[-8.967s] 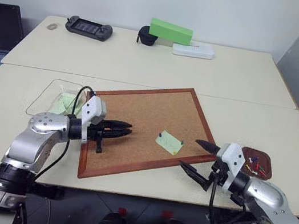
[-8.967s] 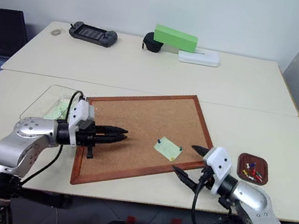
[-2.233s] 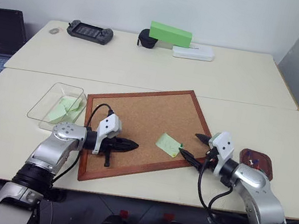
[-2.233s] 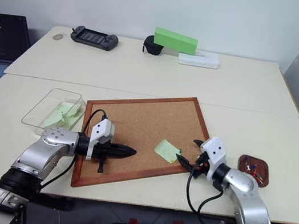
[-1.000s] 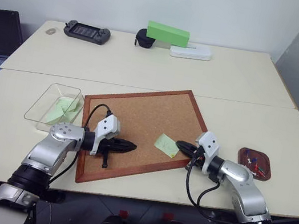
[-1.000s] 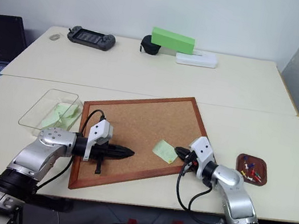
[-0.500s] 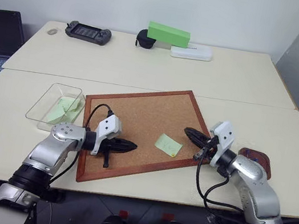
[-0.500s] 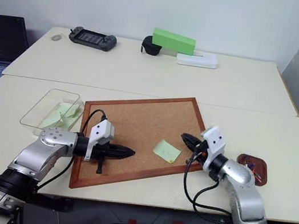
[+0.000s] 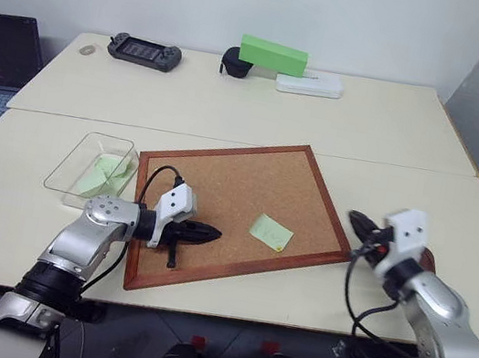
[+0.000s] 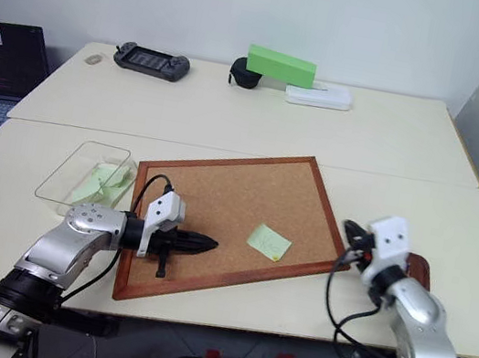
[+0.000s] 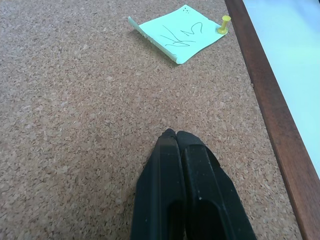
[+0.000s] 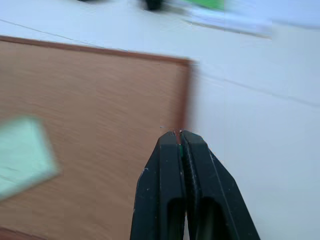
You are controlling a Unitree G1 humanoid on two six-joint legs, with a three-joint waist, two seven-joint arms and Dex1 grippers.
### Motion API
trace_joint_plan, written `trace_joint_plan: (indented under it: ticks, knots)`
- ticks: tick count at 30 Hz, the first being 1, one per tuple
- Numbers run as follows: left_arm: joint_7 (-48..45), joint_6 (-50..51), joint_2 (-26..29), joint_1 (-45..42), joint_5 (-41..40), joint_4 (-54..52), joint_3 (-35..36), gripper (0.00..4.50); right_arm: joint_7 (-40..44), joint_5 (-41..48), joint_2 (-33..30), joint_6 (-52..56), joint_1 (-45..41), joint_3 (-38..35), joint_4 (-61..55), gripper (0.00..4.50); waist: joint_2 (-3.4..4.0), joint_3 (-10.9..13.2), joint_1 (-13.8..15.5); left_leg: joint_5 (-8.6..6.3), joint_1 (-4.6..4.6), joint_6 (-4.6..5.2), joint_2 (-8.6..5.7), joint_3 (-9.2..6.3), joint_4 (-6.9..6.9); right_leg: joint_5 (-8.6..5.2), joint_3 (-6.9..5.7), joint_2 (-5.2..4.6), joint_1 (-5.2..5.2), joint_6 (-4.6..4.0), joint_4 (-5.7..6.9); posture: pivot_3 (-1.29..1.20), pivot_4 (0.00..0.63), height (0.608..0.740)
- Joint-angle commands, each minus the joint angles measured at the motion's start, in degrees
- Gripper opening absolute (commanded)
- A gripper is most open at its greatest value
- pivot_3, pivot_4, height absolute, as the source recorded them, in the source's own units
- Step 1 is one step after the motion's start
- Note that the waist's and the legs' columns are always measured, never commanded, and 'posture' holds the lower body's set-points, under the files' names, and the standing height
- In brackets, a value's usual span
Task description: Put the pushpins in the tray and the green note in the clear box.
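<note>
The table (image 9: 234, 104) is two pale tops joined along a seam, with wide bare surface beyond the corkboard and to its right. The corkboard (image 9: 229, 186) lies skewed on the near top, one corner toward the far side, its wood frame close to the near table edge.

The left arm reaches in from the left, forearm low over the board's near-left part; the left gripper (image 9: 211, 233) points toward the right and slightly down, its fingers pressed together with nothing between them. The right arm is bent at the near right, its right gripper (image 9: 357, 223) lifted just off the board's right corner, roughly level; its fingers are pressed together, and a speck of green shows at the tips in the right wrist view.

The clear box (image 9: 69, 169) sits left of the board, just beside its frame, with pale-green paper inside. The tray (image 10: 418, 265) lies largely hidden behind the right wrist.

The green note (image 9: 271, 232) lies on the board's right half, corners turned diamond-wise, held by a yellow pushpin (image 11: 223, 24) at its near corner.
</note>
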Motion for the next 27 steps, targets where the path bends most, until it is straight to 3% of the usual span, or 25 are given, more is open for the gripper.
trace_joint_plan:
  ticks: [1,18,22,27]
  knots:
    - [-0.6,1.7,0.9,2.2,2.9,2.7,-2.7,0.00,-5.6,-1.5,0.1,1.9,2.5,-6.2,-3.5,0.01,0.06,0.0,-0.1,0.00,0.01,0.00,0.00,0.02,0.00,0.00,0.01,0.00,0.00,0.00,0.00,0.00,0.150,0.740]
    - [-1.7,0.1,0.2,0.4,3.5,4.6,-3.6,0.00,-9.7,3.5,2.8,6.7,2.1,-12.2,1.2,0.01,0.18,-0.1,-0.1,0.03,0.07,0.05,0.01,0.07,0.01,0.00,0.07,0.05,0.02,0.01,0.05,0.00,0.150,0.740]
    - [-1.7,0.0,0.2,0.5,3.5,4.8,-3.6,0.00,-9.7,3.8,2.7,6.8,1.9,-12.0,1.2,0.66,0.19,-0.1,-0.1,0.03,0.07,0.05,0.01,0.07,0.01,-0.01,0.06,0.06,0.02,0.01,0.05,0.00,0.150,0.740]
    - [-1.6,-0.2,-0.2,-0.1,3.5,5.4,-3.5,0.00,-9.9,3.9,2.1,6.9,1.6,-12.1,1.9,1.81,0.19,-0.1,-0.1,0.03,0.06,0.05,0.01,0.08,0.00,0.00,0.07,0.05,0.02,0.01,0.05,0.00,0.150,0.740]
